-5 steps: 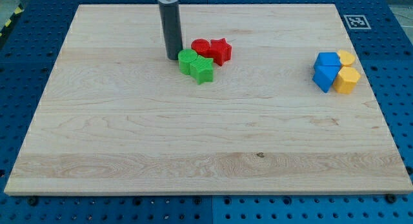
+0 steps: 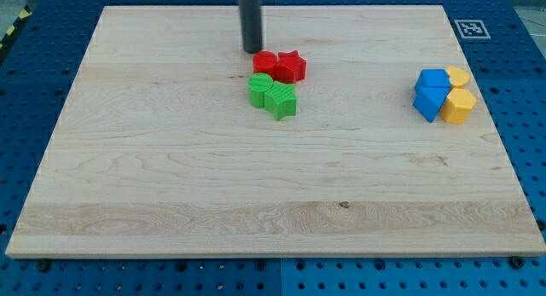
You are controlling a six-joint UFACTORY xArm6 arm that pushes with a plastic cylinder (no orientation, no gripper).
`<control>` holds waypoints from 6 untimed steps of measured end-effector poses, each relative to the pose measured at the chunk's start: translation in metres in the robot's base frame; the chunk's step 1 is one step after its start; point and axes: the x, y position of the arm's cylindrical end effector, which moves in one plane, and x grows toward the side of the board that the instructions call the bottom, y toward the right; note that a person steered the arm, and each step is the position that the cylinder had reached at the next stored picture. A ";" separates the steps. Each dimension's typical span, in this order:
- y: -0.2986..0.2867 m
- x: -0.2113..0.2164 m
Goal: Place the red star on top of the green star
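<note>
While my tip (image 2: 252, 51) sits on the board (image 2: 171, 177), it is just up and to the view's left of the red round block (image 2: 265, 61), very close to it, though I cannot tell if they touch. I have no jaws at all, only a straight dark rod, so nothing is held. The red star (image 2: 292, 66) lies right beside the red round block, on its right in the view, and the two touch. Just below them lie two green blocks. One is the green round block (image 2: 260, 89), under the red round one and about touching it. The other is the green star (image 2: 281, 101), which touches the green round block on its lower right. The red star is just above the green star in the view, close to it, with the red star a bit more to the right. Far off at the view's right are two blue blocks (image 2: 432, 95) and two yellow blocks (image 2: 460, 98), all packed together in one bunch. The blue ones are on the left of that bunch and the yellow ones on the right. Around the board is a blue table (image 2: 26, 74) with rows of small holes.
</note>
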 end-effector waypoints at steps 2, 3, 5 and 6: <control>0.003 0.046; 0.006 0.040; 0.046 0.011; 0.060 0.025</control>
